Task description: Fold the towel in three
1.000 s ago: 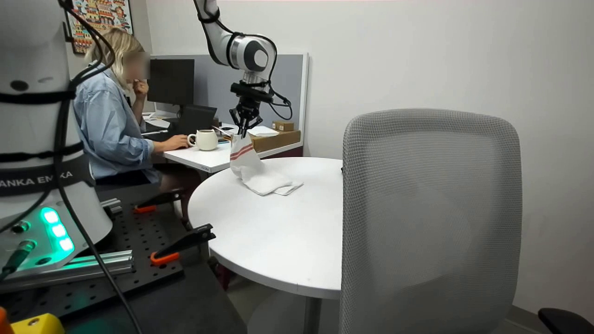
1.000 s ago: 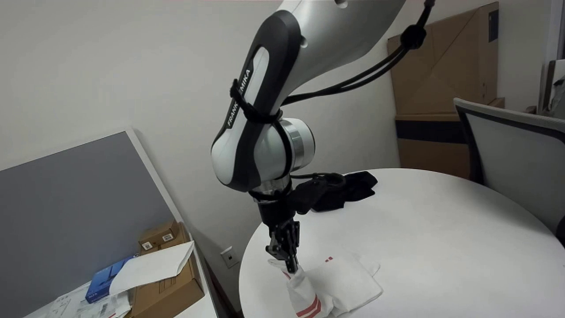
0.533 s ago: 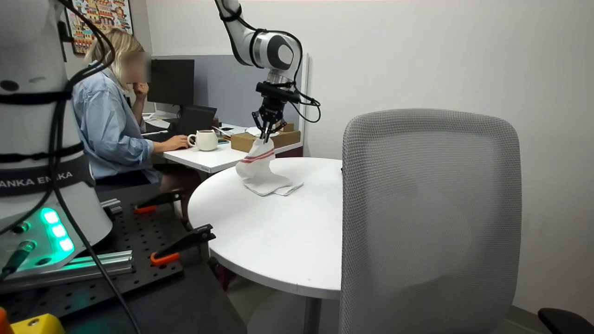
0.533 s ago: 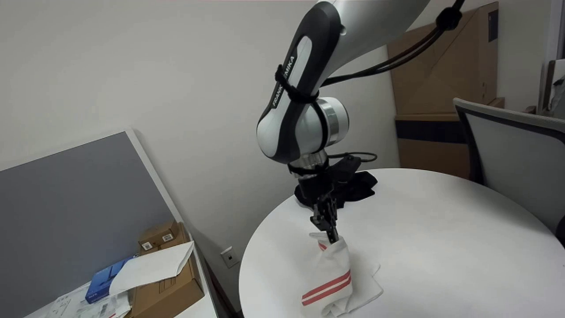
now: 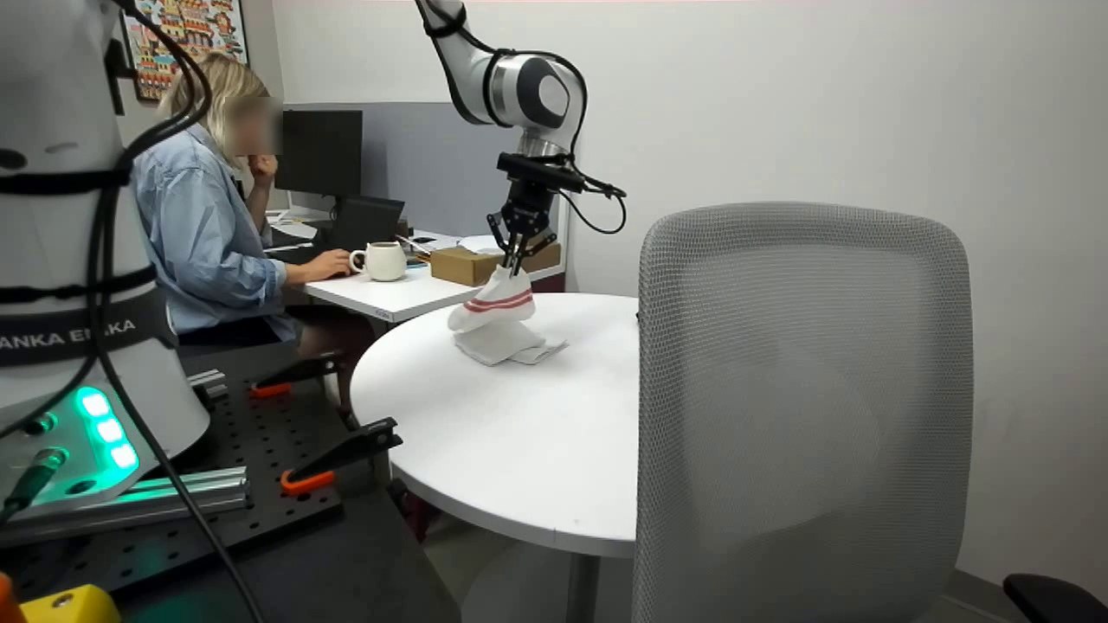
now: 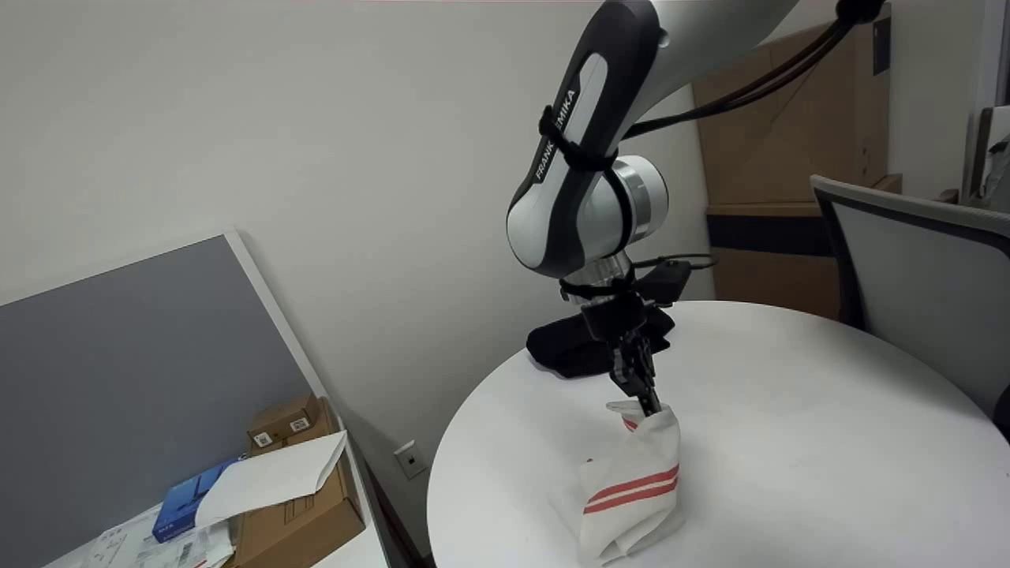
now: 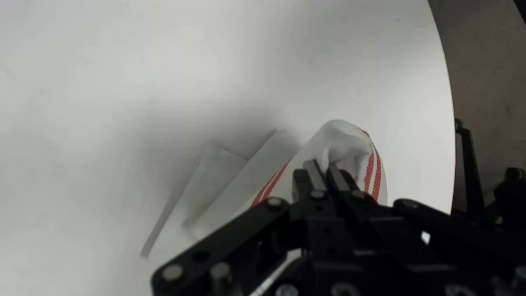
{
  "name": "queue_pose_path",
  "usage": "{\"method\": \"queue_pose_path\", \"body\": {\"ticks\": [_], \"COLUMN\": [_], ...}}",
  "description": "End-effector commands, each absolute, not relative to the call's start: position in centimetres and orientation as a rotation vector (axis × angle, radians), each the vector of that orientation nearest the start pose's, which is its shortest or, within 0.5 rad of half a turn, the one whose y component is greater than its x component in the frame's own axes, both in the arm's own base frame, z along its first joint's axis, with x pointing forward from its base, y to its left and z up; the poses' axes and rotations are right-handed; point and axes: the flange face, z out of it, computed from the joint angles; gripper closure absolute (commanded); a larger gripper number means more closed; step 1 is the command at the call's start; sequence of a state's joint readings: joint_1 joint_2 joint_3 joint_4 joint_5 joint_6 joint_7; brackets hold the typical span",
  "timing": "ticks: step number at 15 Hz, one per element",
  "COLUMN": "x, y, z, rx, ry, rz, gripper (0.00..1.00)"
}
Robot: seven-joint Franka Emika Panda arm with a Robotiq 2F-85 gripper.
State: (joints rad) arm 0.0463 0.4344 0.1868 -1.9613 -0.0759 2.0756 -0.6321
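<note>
The towel, a white cloth with red stripes, shows in both exterior views point(image 5: 495, 340) point(image 6: 631, 491) and in the wrist view point(image 7: 226, 185). My gripper point(image 5: 514, 268) is shut on a pinched edge of it. The held part rises from the tabletop and curves over the towel's lower part, which lies folded on the round white table point(image 5: 502, 441). In an exterior view the gripper point(image 6: 650, 412) points down with a towel corner sticking out beside the fingertips. In the wrist view a fold of cloth sits between the fingertips point(image 7: 324, 166). Part of the towel is hidden behind the gripper.
A black cloth point(image 6: 570, 352) lies at the table's edge behind the gripper. A grey mesh chair point(image 5: 805, 407) stands against the table. A person point(image 5: 208, 208) sits at a desk with a white mug point(image 5: 383, 261) and cardboard boxes point(image 5: 467, 266).
My gripper has moved to the right in both exterior views, carrying the pinched towel edge over the part on the table. The striped section has swung along with it.
</note>
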Motion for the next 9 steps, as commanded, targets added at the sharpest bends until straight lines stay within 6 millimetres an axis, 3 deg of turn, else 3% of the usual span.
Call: {"method": "queue_pose_path", "body": {"ticks": [1, 5, 9], "x": [55.74, 55.52, 55.37], "y": [12.45, 12.93, 12.9], "z": [22.18, 21.25, 21.53], "rx": [-2.691, -2.677, -2.69], "ry": [-1.397, -1.453, -1.446], "rz": [0.537, 0.585, 0.581], "gripper": [0.7, 0.41, 0.14]}}
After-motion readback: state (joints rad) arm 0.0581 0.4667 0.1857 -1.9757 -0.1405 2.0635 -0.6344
